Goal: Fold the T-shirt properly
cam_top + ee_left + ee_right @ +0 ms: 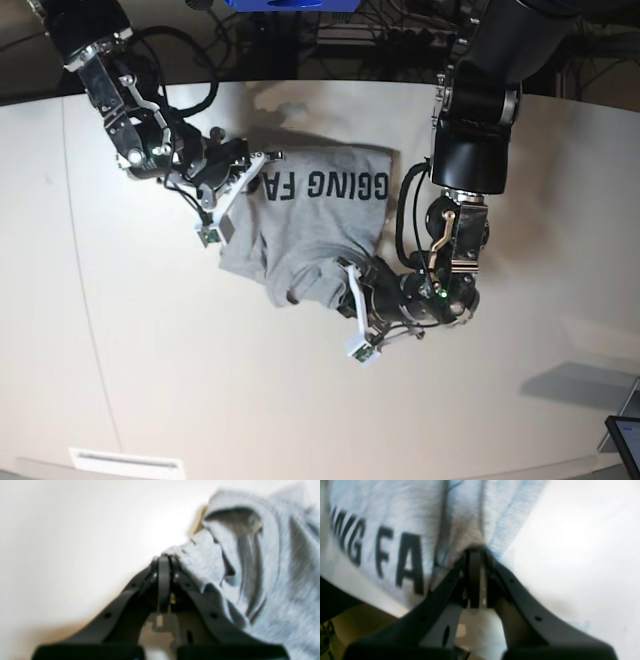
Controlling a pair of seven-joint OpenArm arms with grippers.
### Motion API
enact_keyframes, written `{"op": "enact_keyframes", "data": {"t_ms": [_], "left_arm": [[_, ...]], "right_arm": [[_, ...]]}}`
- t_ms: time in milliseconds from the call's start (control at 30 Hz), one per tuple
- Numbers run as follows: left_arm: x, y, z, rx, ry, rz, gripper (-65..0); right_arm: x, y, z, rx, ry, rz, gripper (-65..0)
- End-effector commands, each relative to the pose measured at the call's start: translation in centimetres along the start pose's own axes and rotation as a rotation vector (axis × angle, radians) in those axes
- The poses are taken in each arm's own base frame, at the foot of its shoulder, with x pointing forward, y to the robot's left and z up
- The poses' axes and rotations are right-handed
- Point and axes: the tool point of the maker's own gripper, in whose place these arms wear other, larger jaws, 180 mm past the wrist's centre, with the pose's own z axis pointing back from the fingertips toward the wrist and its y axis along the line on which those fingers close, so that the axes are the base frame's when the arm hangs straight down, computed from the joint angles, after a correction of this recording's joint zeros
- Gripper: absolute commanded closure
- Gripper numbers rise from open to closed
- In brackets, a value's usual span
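Observation:
The heather-grey T-shirt (310, 225) lies bunched in the middle of the white table (150, 350), with black block letters (325, 185) showing along its far edge. In the base view my right gripper (262, 160) is shut on the shirt's far left corner. The right wrist view shows its fingertips (475, 551) pinching the T-shirt (402, 517) beside the print. My left gripper (346, 268) is shut on a folded-up near edge of the shirt. In the blurred left wrist view its closed tips (163, 558) pinch the rumpled T-shirt (262, 567).
Both arms reach over the table from the far side: one arm (120, 110) at the left, the bulkier arm (475, 130) at the right. Cables and a blue object (290, 4) lie beyond the far edge. A screen's corner (626, 440) shows at the lower right.

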Motion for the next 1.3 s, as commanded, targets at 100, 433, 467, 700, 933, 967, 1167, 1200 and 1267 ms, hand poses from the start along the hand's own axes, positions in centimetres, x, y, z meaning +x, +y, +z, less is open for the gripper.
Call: {"op": "enact_keyframes", "data": {"t_ms": [100,433,467,700,933,967,1167,1200,1267], "left_arm": [[3.1,0.1,0.5,0.004,-0.047,-0.077,0.0],[4.5,4.7,7.1,0.179,-0.134,-0.176,0.0],[4.6,5.4,8.4,0.211,-0.168,-0.159,0.0],[-2.4,7.6,15.4,0.424,-0.145,-0.102,0.0],[-12.3,7.6,20.4,0.617,0.114,-0.126,0.0],[-12.9,7.4,21.2,0.632,0.119,-0.120,0.0],[-15.0,6.4,22.3,0.642,0.166,-0.107,0.0],[-15.4,6.1,22.3,0.637,0.173,-0.106,0.0],[-15.7,5.7,22.4,0.631,0.182,-0.113,0.0]], "right_arm": [[2.2,-0.6,0.8,-0.012,-0.063,0.007,-3.0],[5.8,-6.5,2.7,-0.269,-0.214,0.047,-3.0],[6.3,-6.5,2.8,-0.282,-0.248,0.055,-3.0],[7.3,-6.0,3.3,-0.284,-0.387,0.081,-3.0],[10.7,-4.5,5.2,-0.257,-0.485,0.116,-3.0],[11.1,-3.5,5.5,-0.236,-0.501,0.136,-3.0],[9.8,3.3,3.8,-0.089,-0.433,0.247,-3.0],[9.4,4.2,3.6,-0.070,-0.426,0.262,-3.0],[8.9,5.4,3.3,-0.042,-0.417,0.283,-3.0]]}}
